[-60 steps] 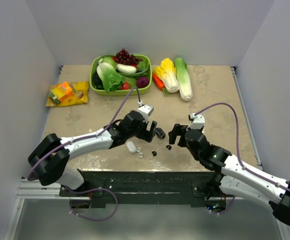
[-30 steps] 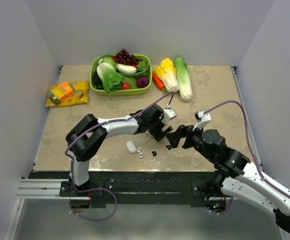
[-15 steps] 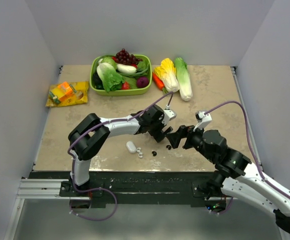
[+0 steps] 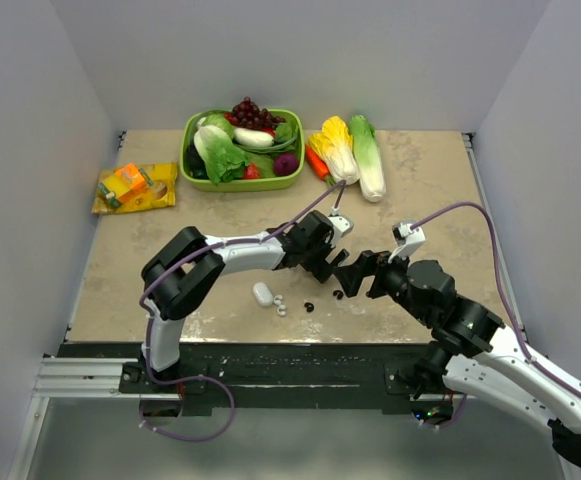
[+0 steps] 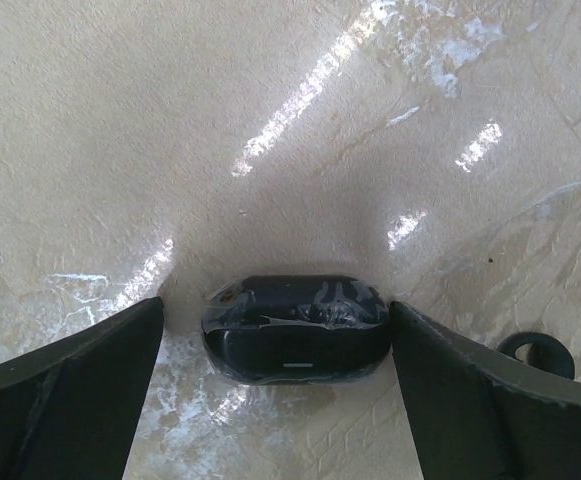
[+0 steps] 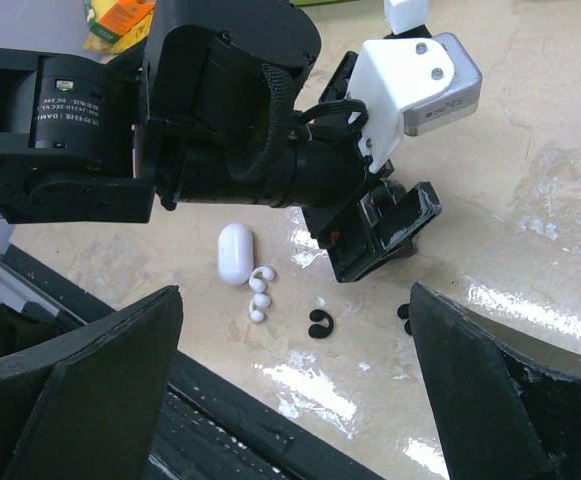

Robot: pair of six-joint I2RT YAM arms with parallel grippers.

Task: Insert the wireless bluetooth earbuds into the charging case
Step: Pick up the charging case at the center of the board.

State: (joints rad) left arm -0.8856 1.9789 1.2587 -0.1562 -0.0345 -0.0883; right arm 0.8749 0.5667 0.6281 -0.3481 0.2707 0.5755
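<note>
Both grippers stand wide open, holding nothing. The left gripper (image 4: 327, 266) straddles the black charging case (image 5: 295, 328), which lies on the table (image 5: 270, 120) between its fingers, with one black earbud (image 5: 536, 352) just outside the finger on the right of its wrist view. Ahead of the right gripper (image 4: 350, 277), between its spread fingers, lie a second black earbud (image 6: 318, 324), two white earbuds (image 6: 259, 295) and a white case (image 6: 234, 252).

two white earbuds (image 6: 258, 285), two black earbuds (image 6: 317, 325), two charging cases (image 6: 235, 253)
</note>
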